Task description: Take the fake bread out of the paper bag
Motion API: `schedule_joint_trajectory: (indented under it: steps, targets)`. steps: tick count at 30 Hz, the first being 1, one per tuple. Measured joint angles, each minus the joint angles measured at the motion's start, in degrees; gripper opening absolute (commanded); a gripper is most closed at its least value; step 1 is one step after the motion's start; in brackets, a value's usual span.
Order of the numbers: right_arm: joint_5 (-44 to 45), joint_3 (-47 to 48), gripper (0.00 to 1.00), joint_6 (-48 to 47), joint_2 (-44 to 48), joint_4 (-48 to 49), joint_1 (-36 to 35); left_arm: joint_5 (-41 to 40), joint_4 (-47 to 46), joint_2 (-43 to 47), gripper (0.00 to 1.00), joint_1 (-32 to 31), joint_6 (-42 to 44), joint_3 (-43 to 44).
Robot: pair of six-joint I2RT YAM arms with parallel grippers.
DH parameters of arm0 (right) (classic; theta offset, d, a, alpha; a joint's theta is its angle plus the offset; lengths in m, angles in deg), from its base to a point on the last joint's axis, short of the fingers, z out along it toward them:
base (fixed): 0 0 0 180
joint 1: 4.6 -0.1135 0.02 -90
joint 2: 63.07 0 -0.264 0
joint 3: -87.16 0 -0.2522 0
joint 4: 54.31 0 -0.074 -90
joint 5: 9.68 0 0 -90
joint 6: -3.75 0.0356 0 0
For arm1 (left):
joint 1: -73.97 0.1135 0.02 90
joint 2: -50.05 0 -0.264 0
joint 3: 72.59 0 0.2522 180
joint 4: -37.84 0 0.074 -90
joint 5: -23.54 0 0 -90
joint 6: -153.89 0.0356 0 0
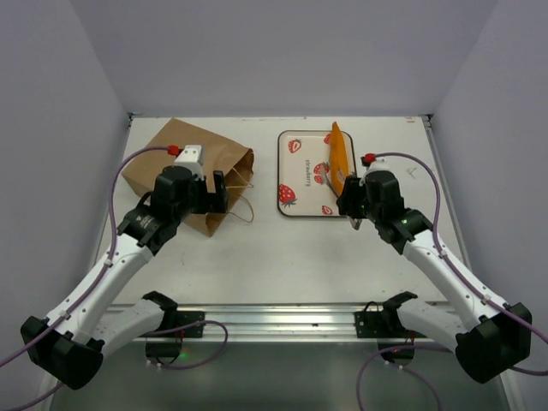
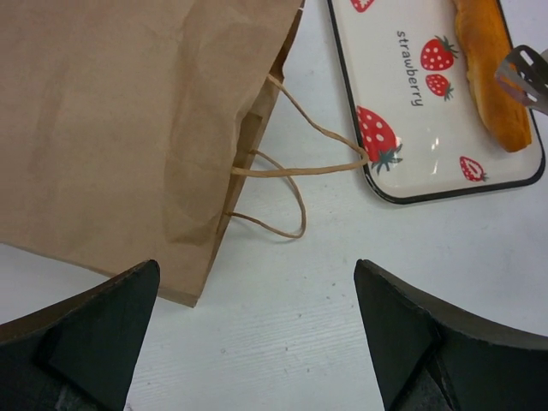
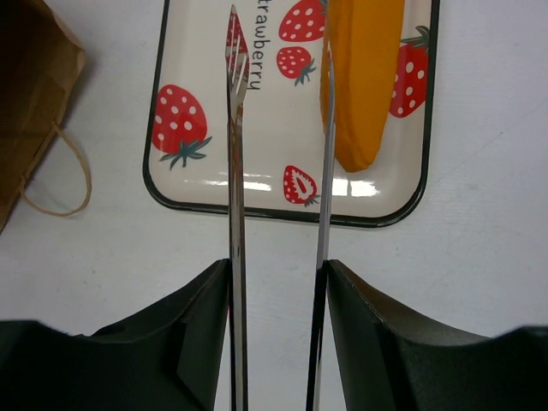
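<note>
The inside of the bag [image 1: 184, 167] is hidden. From above, the left arm covers part of the bag near its mouth. The left wrist view shows only the brown outer side, cut off at the top and left. The right wrist view catches just a dark corner of the opening. Whether any bread lies in it cannot be told.

One loaf [image 3: 366, 77] is in view, out of the bag, on the right side of the tray [image 3: 163, 184]. Its long axis runs far to near, along the tray's right rim. The rounded end points back toward the arms and stops short of the near rim. The top of the right wrist view cuts off its far end.

The right gripper [image 3: 278, 278] is narrow, clamped on the tongs [image 3: 235, 171], whose two thin arms are squeezed between its fingers and reach out over the tray. The left tong arm ends in a forked tip above the strawberry print. The right arm runs along the loaf's left edge and its tip is lost against the orange, so whether it touches cannot be told. The loaf lies outside the tongs, not between them.

The left gripper [image 2: 257, 274] stands wide and holds nothing. It is above the table [image 1: 282, 257], by the bag's near corner at the mouth. The bag lies flat, its long axis running from far-left to near-right and its mouth facing the tray. Its handles [image 2: 287, 201] sprawl on the table, and both loops stop short of the tray's rim.
</note>
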Motion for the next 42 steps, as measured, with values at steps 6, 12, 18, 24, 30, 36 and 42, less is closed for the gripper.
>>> schedule_joint_trajectory:
  steps: [6,12,18,24,30,36,42]
  targets:
    - [-2.8,0.98,0.52,0.11,0.0,-0.13,0.0,-4.61,2.1,-5.31,1.0,0.0,1.14,5.27]
    - [-5.51,1.79,0.52,0.15,0.0,-0.68,-0.31,-6.32,3.06,-7.5,1.0,-0.2,1.79,6.1]
    - [-7.26,2.58,0.53,0.11,0.0,-0.96,-1.14,-10.1,3.74,-6.84,1.0,-3.8,4.61,5.75]
    - [-9.6,2.6,0.53,0.17,0.0,-0.83,-1.14,-15.15,7.85,-8.61,0.99,-6.64,5.62,5.77]
    - [-11.26,2.62,0.53,0.17,-0.13,-0.59,-1.14,-18.05,7.72,-8.35,0.99,-6.99,8.46,2.91]
    - [-12.72,2.62,0.53,0.17,-0.13,-0.46,-1.14,-20.74,6.82,-9.75,0.99,-7.87,12.09,1.53]
    - [-14.16,2.62,0.53,0.17,-0.13,-0.42,-1.14,-21.57,4.33,-14.34,1.0,-8.92,14.88,2.43]
